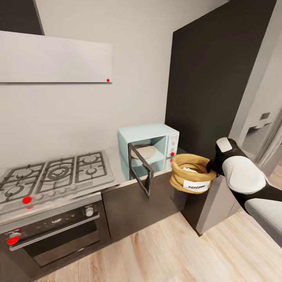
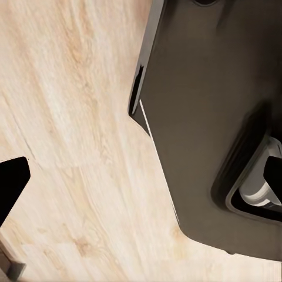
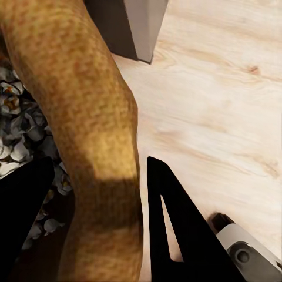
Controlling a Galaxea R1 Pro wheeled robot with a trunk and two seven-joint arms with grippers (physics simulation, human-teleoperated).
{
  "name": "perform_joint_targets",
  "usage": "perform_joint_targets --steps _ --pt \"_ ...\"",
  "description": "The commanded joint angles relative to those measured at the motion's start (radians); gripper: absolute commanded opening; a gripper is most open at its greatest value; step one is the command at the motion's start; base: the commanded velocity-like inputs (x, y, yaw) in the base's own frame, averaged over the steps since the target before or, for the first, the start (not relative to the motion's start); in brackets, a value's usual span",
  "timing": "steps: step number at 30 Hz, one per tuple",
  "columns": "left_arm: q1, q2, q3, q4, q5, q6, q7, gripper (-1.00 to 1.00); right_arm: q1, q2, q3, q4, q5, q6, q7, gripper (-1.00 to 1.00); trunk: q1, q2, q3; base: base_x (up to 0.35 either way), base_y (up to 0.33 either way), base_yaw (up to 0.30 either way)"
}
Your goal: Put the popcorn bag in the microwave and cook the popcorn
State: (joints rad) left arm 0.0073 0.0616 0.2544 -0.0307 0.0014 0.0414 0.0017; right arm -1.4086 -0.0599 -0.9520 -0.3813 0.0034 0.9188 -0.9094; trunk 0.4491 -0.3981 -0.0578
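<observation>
Kitchen, popcorn bag (image 1: 192, 173) rim in right claw (image 3: 97, 194)

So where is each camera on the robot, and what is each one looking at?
Head view: sits high on the robot, looking down at the open microwave, the hob and the popcorn bag; the right arm holds the bag.
Left wrist view: on the left arm, pointing down at the wooden floor; two dark fingertips show.
Right wrist view: on the right arm, looking along its fingers, which pinch the bag's rim, popcorn inside.
Shared: the head and right wrist views both see the bag; all see the floor.
</observation>
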Motion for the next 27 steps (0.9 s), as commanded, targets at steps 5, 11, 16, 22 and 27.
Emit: perform_joint_targets --steps 5,11,16,22,27 --pt "0.000 0.000 0.003 -0.003 0.000 0.005 0.000 1.00 -0.001 0.000 -0.004 -0.001 0.000 0.004 -0.002 -1.00 0.001 -0.002 -0.002 0.137 -0.274 0.255" --pt "0.000 -0.001 0.003 -0.003 0.000 0.005 0.000 1.00 -0.001 0.000 -0.005 -0.001 0.000 0.005 -0.003 -1.00 0.001 -0.002 -0.002 0.090 -0.288 0.257" --pt "0.000 -0.001 0.003 -0.003 0.000 0.005 0.001 1.00 -0.001 0.000 -0.005 -0.001 0.002 0.003 -0.006 -1.00 0.001 -0.002 -0.002 0.019 -0.292 0.265" --pt "0.000 -0.001 0.004 -0.003 0.000 0.005 0.000 1.00 -0.001 0.000 -0.005 -0.001 0.001 -0.106 -0.138 -1.00 0.001 -0.002 -0.002 0.001 -0.192 0.266" --pt "0.000 0.000 0.004 -0.003 0.000 0.005 0.000 1.00 -0.001 0.000 -0.005 0.000 0.000 -0.119 -0.151 -1.00 0.001 -0.002 -0.002 0.000 -0.007 0.266"
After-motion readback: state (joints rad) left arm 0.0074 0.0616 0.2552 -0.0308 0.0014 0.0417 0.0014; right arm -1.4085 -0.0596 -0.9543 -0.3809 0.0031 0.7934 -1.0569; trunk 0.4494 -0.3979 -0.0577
